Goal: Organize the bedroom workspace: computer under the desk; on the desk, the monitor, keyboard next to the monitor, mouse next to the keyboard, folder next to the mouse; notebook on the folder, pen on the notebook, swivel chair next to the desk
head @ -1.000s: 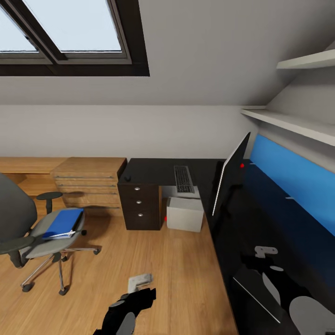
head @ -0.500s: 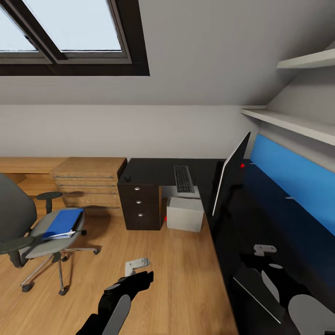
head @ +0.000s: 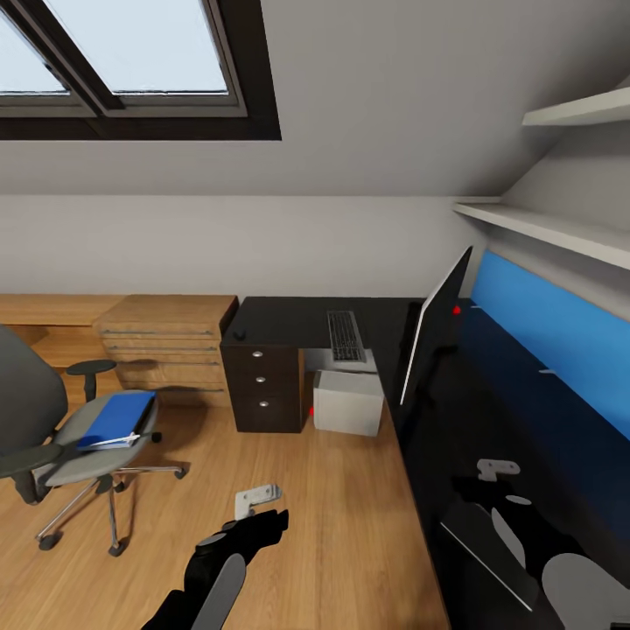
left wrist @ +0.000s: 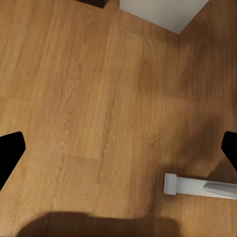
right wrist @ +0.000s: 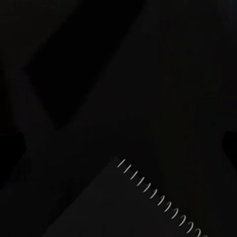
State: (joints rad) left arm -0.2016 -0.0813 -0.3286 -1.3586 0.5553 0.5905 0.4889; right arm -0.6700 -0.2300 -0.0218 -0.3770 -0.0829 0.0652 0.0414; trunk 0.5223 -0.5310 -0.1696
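Observation:
The swivel chair (head: pixel 48 429) stands on the floor at the left, away from the desk (head: pixel 280 322), with the blue folder (head: pixel 116 418) on its seat. On the desk lie the keyboard (head: pixel 346 336) and the small mouse (head: pixel 238 335); the monitor (head: pixel 433 339) stands to their right. Under the desk sits the computer (head: pixel 348 402). My left gripper (head: pixel 258 500) hangs open over bare floor (left wrist: pixel 98 98). Over the near desk wing my right gripper (head: pixel 499 470) is open, above the spiral-bound notebook (right wrist: pixel 123 212), which is dark against the top (head: pixel 479 541). I cannot make out the pen.
A dark three-drawer unit (head: pixel 262 385) carries the desk's left end, with low oak cabinets (head: pixel 166 346) beside it. A blue wall panel (head: pixel 560 328) and white shelves (head: pixel 547 229) run along the right. A skylight (head: pixel 131 61) sits in the sloped ceiling. Open plank floor (head: pixel 332 525) lies between chair and desk.
My left arm has stretched forward, carrying its gripper farther from me over the floor, mostly in the first half second. The right arm and the task's things have stayed put.

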